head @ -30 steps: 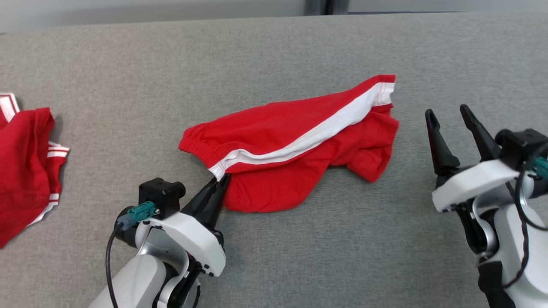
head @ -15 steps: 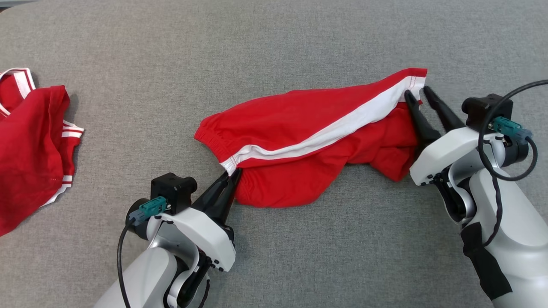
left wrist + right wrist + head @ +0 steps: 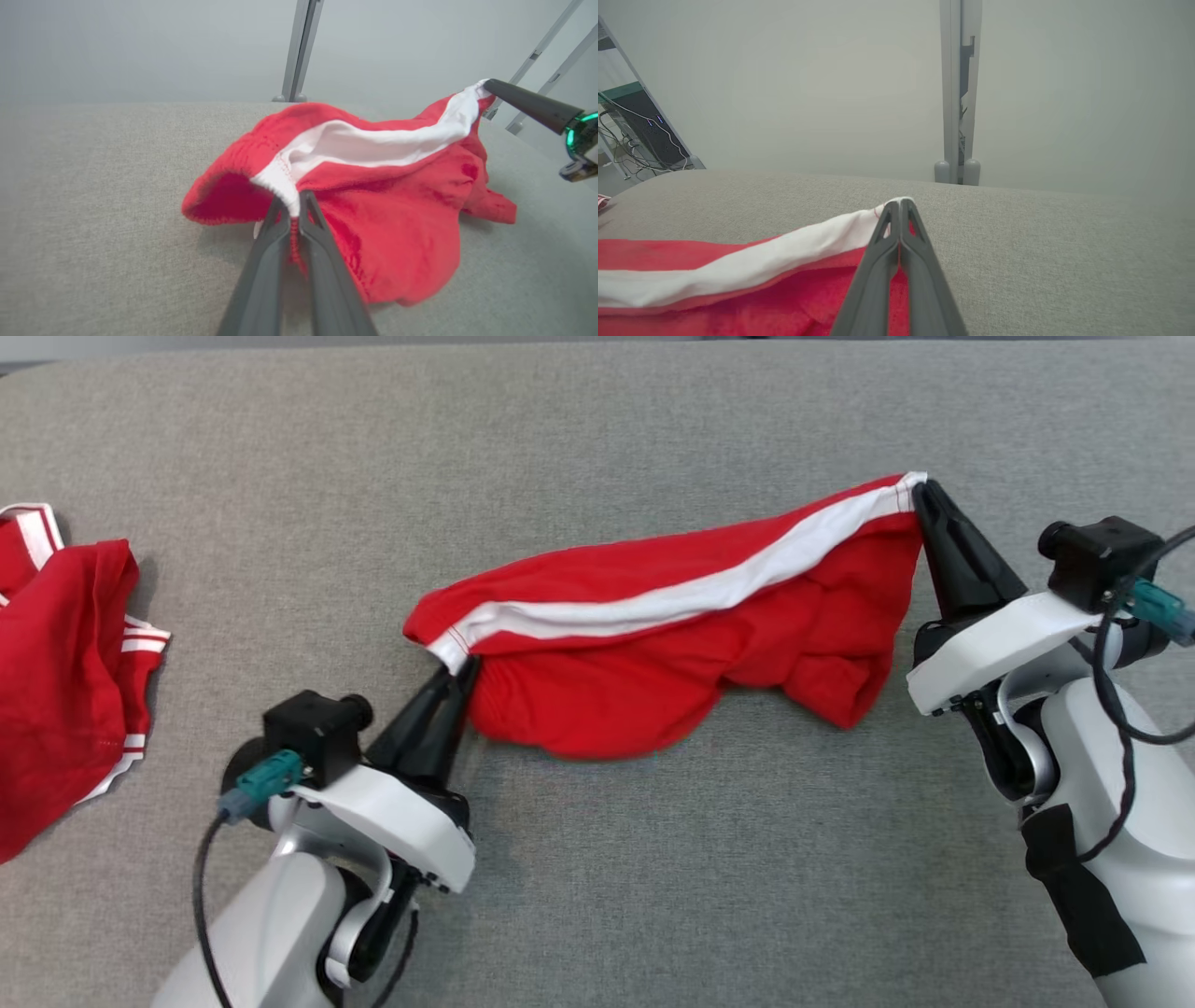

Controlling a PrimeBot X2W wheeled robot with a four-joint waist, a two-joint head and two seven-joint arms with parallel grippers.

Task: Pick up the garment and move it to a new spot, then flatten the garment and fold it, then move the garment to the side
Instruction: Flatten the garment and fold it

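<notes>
Holding red shorts [image 3: 672, 653] strung btwn my arms: left gripper [image 3: 459, 674] pinched shut on waistband end, right gripper [image 3: 920, 497] clamped on stripe's far corner. Long axis runs L-R, middle sagging onto grey surface [image 3: 653, 896].

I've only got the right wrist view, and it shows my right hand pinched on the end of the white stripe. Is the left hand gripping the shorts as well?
Observer: Yes. The left hand is shut on the waistband corner of the shorts, at the other end of the stripe.
Operator: Is the cloth off the surface yet?
Observer: Only partly. The striped edge is raised between the left hand and the right hand. The red folds below it sag in a bunch and seem to rest on the grey surface.
</notes>
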